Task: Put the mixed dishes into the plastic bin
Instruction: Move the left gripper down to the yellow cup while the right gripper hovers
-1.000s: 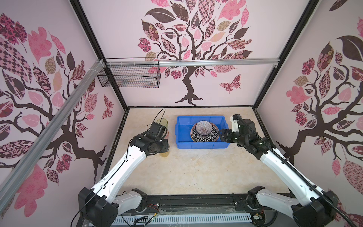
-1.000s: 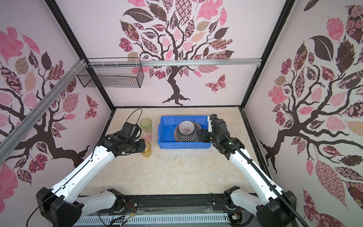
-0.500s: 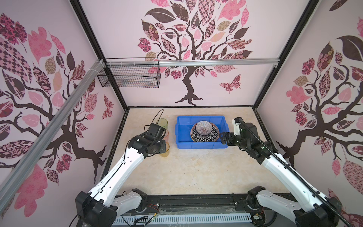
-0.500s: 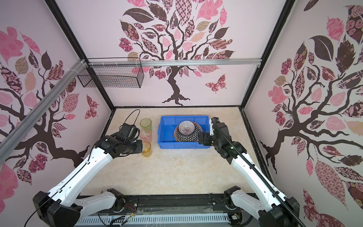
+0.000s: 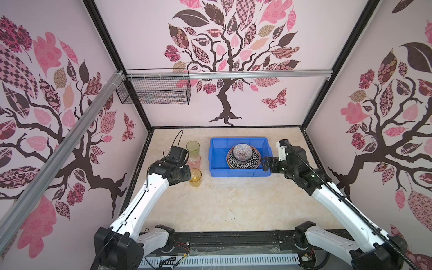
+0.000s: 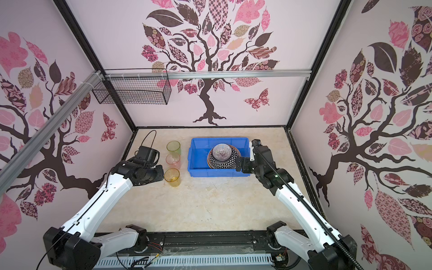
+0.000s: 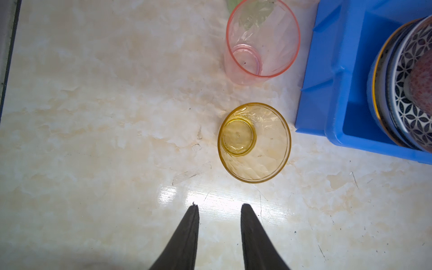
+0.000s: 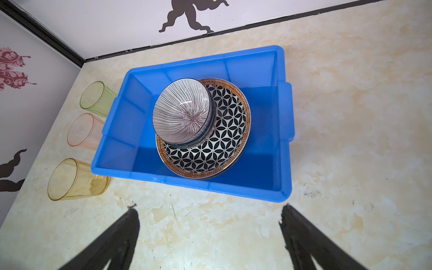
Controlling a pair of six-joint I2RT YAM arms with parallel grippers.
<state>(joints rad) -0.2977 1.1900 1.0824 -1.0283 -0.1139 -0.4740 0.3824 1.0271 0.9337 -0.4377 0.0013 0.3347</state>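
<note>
The blue plastic bin (image 5: 217, 161) (image 6: 198, 161) (image 8: 264, 117) (image 7: 327, 70) holds a stack of patterned plates (image 5: 246, 163) (image 6: 225, 164) (image 8: 222, 145) with a striped bowl (image 5: 242, 152) (image 6: 221, 153) (image 8: 182, 114) on top. Left of the bin stand three tumblers in a row: green (image 5: 192, 147) (image 8: 95, 99), pink (image 5: 194, 160) (image 7: 261, 42) and amber (image 5: 195, 177) (image 7: 254, 142). My left gripper (image 7: 219, 207) hangs partly open and empty, just short of the amber tumbler. By the bin's front right corner, my right gripper (image 8: 209, 208) (image 5: 265, 163) is wide open and empty.
A black wire mesh basket (image 5: 154, 91) hangs on the back wall's rail at the upper left. Patterned walls close the table on three sides. The left wall runs close behind the tumblers.
The right gripper's jaws have spread wider beside the bin. The left gripper has drawn back slightly from the tumblers toward the left.
</note>
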